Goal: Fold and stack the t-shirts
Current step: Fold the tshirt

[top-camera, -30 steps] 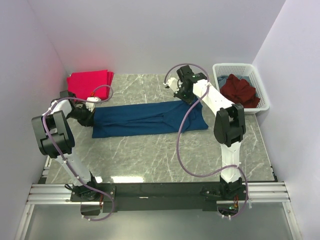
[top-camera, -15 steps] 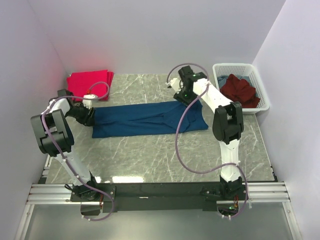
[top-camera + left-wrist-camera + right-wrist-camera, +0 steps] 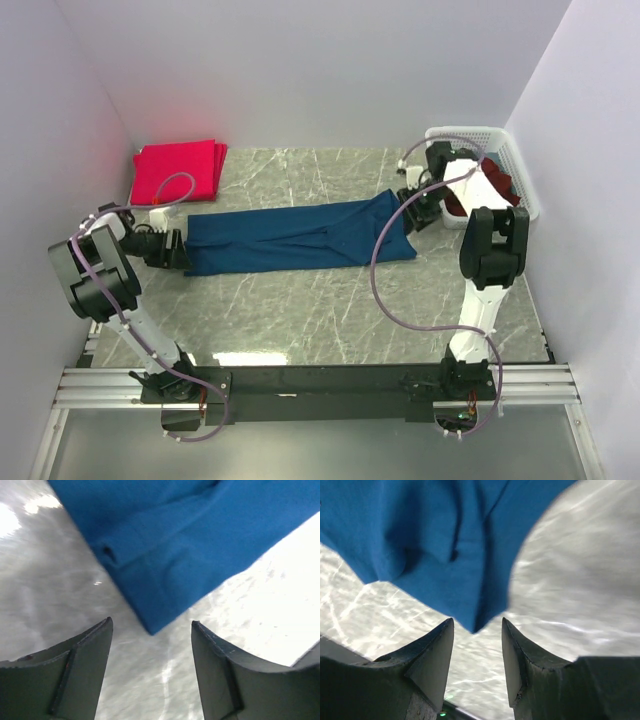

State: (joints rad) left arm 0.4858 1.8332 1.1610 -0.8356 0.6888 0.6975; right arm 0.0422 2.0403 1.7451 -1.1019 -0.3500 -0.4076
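Note:
A navy blue t-shirt lies folded into a long strip across the middle of the table. My left gripper sits low at the strip's left end, open. In the left wrist view its fingers stand wide apart, and the blue cloth's corner lies just ahead of them, untouched. My right gripper is at the strip's right end, open. In the right wrist view a corner of the blue cloth points down between the fingertips, ungripped. Folded pinkish-red t-shirts lie at the back left.
A white lattice basket stands at the back right with a dark maroon t-shirt bunched inside; my right arm reaches across its left side. Walls close in on the left, back and right. Bare marble lies in front of the strip.
Both grippers have opened and let go of the navy shirt. The right gripper has swung right to the strip's right end near the basket. The left gripper has drawn back slightly toward the front.

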